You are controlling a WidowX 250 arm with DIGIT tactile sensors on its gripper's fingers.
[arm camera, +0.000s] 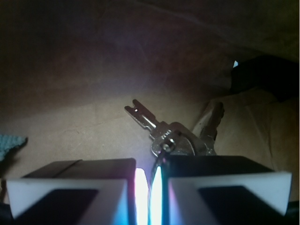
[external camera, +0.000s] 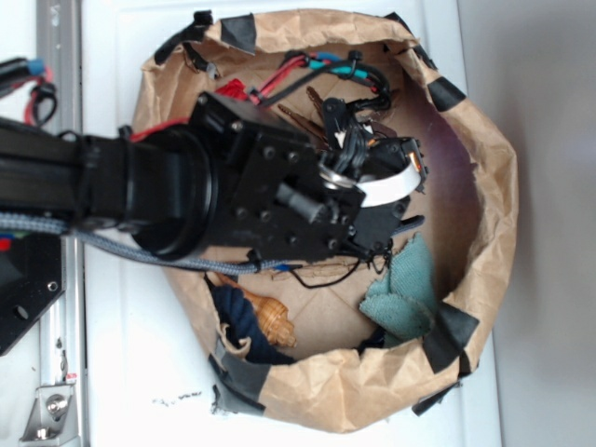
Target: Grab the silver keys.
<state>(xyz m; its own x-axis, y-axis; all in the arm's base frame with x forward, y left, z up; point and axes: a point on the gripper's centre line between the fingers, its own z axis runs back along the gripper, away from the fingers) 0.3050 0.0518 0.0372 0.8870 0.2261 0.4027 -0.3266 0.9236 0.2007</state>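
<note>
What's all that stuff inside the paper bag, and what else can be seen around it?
paper bag: one, brown, edges patched with black tape, open on a white surface
silver keys: one bunch, shiny metal, held by the ring between the fingertips in the wrist view; exact number unclear
green cloth: one, teal-green, lower right inside the bag
seashell: one, tan and brown, lower left inside the bag
dark blue fabric: one piece, beside the seashell
cables: several, red, blue and black, along the bag's upper edge
gripper: one, black with white-tipped fingers, nearly closed, a thin gap between them
</note>
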